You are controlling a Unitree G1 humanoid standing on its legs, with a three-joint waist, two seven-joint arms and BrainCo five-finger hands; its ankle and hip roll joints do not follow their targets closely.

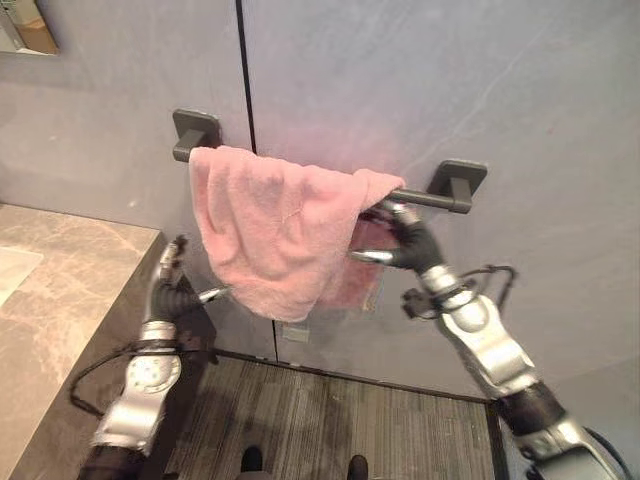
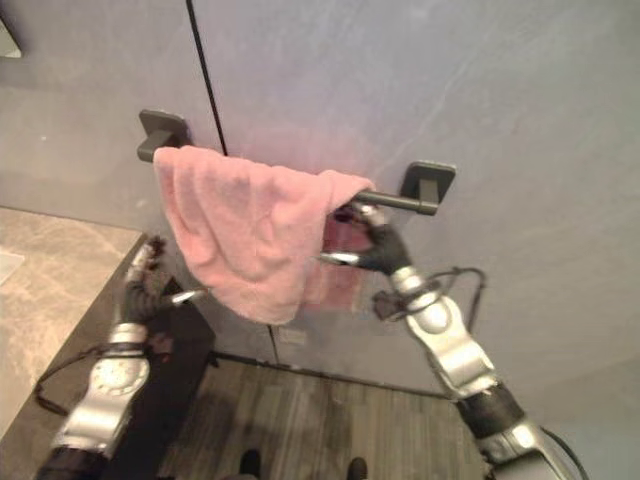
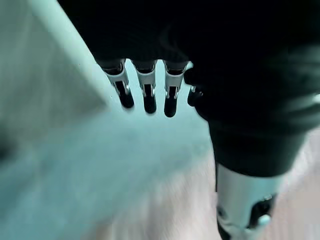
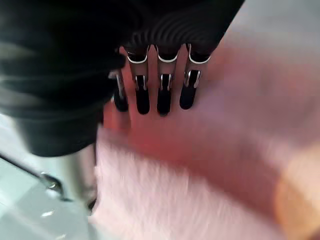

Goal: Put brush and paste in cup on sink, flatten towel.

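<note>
Fingers (image 4: 142,95) of the right hand (image 1: 412,243) reach out straight against the towel's (image 1: 280,225) right edge, just under the rail (image 1: 435,199); thumb apart, nothing clasped. Pink towel hangs bunched and crooked over the dark rail on the grey wall (image 1: 400,80), drooping to a point at 6 o'clock. Left hand (image 1: 170,290) hovers at the towel's 8 o'clock, near its lower edge but apart, fingers straight and holding nothing. Stone surface (image 1: 60,270) lies at 9 o'clock.
</note>
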